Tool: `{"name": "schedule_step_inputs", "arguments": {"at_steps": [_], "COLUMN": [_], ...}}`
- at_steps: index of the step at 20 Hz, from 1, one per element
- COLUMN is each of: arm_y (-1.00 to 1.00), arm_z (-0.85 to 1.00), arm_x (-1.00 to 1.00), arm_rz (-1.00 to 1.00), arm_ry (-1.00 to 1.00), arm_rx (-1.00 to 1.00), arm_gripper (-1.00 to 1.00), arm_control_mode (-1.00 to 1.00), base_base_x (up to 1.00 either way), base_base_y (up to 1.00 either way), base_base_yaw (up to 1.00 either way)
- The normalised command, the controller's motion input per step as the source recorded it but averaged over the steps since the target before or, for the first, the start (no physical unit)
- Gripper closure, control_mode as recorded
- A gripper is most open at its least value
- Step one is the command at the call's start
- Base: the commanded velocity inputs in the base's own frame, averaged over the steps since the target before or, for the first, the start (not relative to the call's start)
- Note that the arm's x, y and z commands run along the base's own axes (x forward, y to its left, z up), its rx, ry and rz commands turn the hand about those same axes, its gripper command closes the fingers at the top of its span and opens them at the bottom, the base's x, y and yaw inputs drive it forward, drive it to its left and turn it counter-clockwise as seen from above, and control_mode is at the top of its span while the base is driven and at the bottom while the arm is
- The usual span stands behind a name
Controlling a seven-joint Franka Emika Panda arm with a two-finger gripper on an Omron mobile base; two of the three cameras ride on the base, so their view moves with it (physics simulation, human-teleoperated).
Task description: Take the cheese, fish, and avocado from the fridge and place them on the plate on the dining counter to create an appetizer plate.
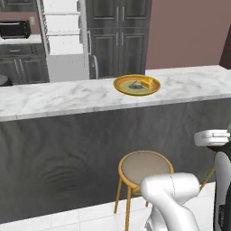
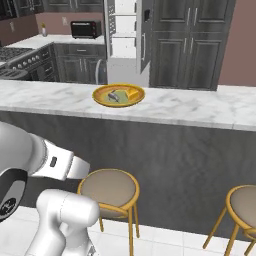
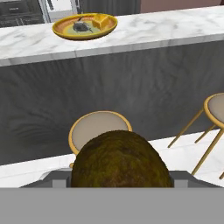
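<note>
The gripper point(image 3: 120, 186) is closed around the avocado point(image 3: 120, 159), with its jaws standing wide on the ball. Just beyond it stands a stool point(image 3: 99, 127). Further ahead and higher, on the counter point(image 3: 153, 30), is the plate point(image 3: 65, 30); in it lie the fish point(image 3: 81, 27) and the cheese point(image 3: 101, 21), side by side.

Robot arm point(image 2: 50, 200): glossy white, rounded link housings joined by thick cylindrical segments, with dark grey to black bands at the joints. In the right base view, one white link carries a small dark rectangular marking, and a black circular joint cap at the lower left bears a faint pale emblem. In the left base view, a dark vertical section shows beside the white shells at the right edge.
</note>
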Motion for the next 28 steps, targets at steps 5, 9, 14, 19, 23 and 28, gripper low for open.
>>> {"name": "schedule_step_inputs", "arguments": {"at_steps": [5, 9, 14, 19, 23, 28], "arm_y": [0.00, 0.00, 0.00, 0.00, 0.06, 0.12], "arm_z": [0.00, 0.00, 0.00, 0.00, 0.00, 0.05], "arm_x": [0.00, 0.00, 0.00, 0.00, 0.07, 0.16], "arm_rz": [0.00, 0.00, 0.00, 0.00, -0.03, -0.07], "arm_ry": [0.00, 0.00, 0.00, 0.00, 0.00, 0.00], "arm_rx": [0.00, 0.00, 0.00, 0.00, 0.00, 0.00], "arm_gripper": [1.00, 1.00, 1.00, 1.00, 1.00, 1.00], "arm_control_mode": [1.00, 1.00, 1.00, 1.00, -1.00, -1.00], "base_base_x": [0.53, 0.36, 0.31, 0.30, 0.24, 0.00], "base_base_y": [0.15, 0.00, 0.02, 0.18, 0.18, 0.00], "base_base_yaw": [-0.19, -0.13, -0.10, -0.10, -0.08, 0.00]}}
